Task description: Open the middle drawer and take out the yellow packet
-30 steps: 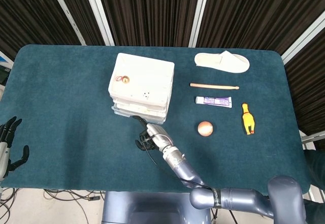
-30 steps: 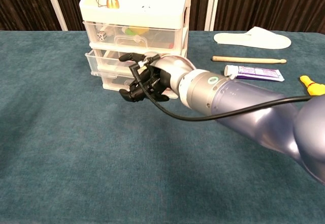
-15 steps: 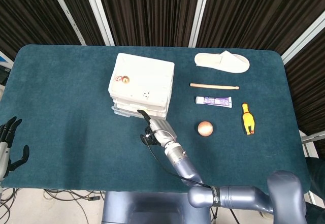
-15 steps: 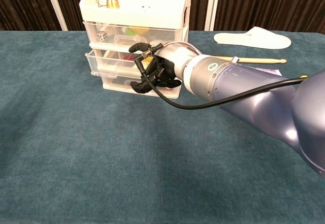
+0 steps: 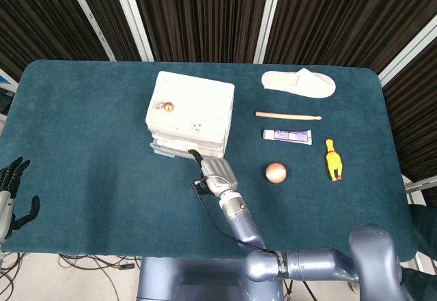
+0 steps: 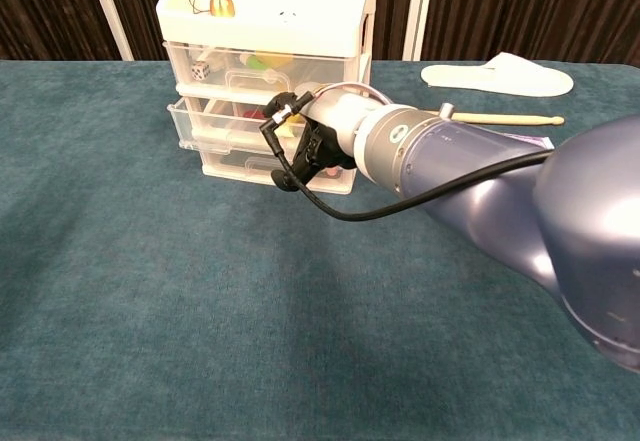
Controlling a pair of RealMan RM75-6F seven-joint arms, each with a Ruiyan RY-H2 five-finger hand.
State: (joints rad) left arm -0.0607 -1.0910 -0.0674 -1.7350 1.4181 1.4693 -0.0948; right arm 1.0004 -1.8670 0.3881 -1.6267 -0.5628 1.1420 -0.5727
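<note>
We are reaching our right hand (image 6: 312,141) to the front of the middle drawer (image 6: 215,119), a clear plastic tray pulled partly out of the white drawer unit (image 5: 191,110). Its dark fingers (image 6: 285,174) are curling at the drawer front; we cannot tell whether they are gripping anything. The packet (image 6: 294,127) is showing only as a yellow patch inside the drawer, just behind the hand. Our left hand (image 5: 10,195) is hovering over the teal felt table (image 5: 89,130) edge, fingers apart, holding nothing. On the table are lying a white slipper (image 5: 298,83), a wooden stick (image 5: 287,116), a tube (image 5: 287,136) with unreadable print, a ball (image 5: 276,172) and a rubber chicken (image 5: 332,159).
</note>
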